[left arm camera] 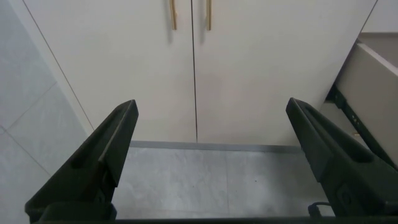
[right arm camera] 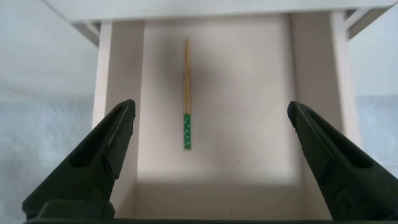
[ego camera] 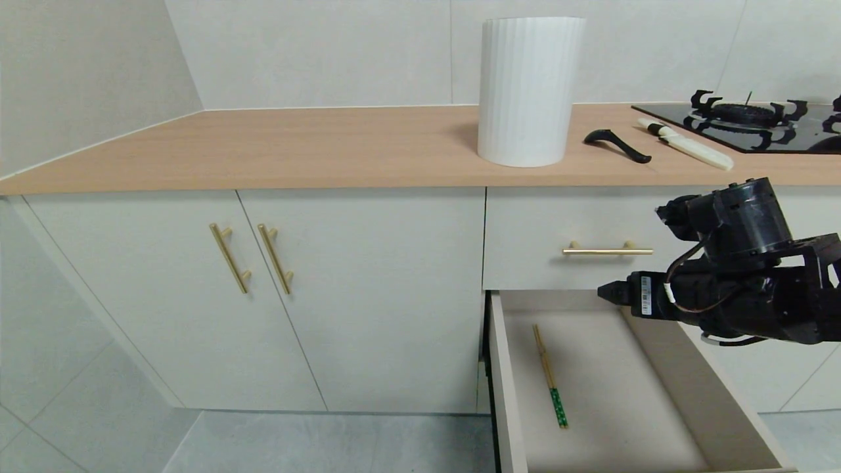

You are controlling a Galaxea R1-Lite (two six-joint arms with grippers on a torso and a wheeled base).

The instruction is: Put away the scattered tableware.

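Tableware: a pair of chopsticks [ego camera: 549,377] lies flat on the floor of the open drawer [ego camera: 502,368]; a black utensil [ego camera: 616,144] and a white knife [ego camera: 686,143] lie on the worktop [ego camera: 295,148]
Chopsticks' axis: set along the drawer's depth, green ends toward the drawer front, nearer the drawer's left wall than its right
Worktop pieces: placed side by side but apart, between the white ribbed canister [ego camera: 529,92] and the hob [ego camera: 742,125]; both are angled from back left to front right
Right gripper [ego camera: 608,292]: held above the back right part of the drawer, fingers spread wide, nothing between them
Left gripper [left arm camera: 211,106]: fingers likewise spread and empty, faced toward the closed cabinet doors [left arm camera: 249,62] and the floor, low and to the left of the drawer
Key relation: the utensil and knife are found above and beyond the right gripper, on the robot's right; the right arm is judged much the nearer
Next move, as judged: the right gripper would have to be raised over the worktop edge and its fingers set across a handle's slanted axis
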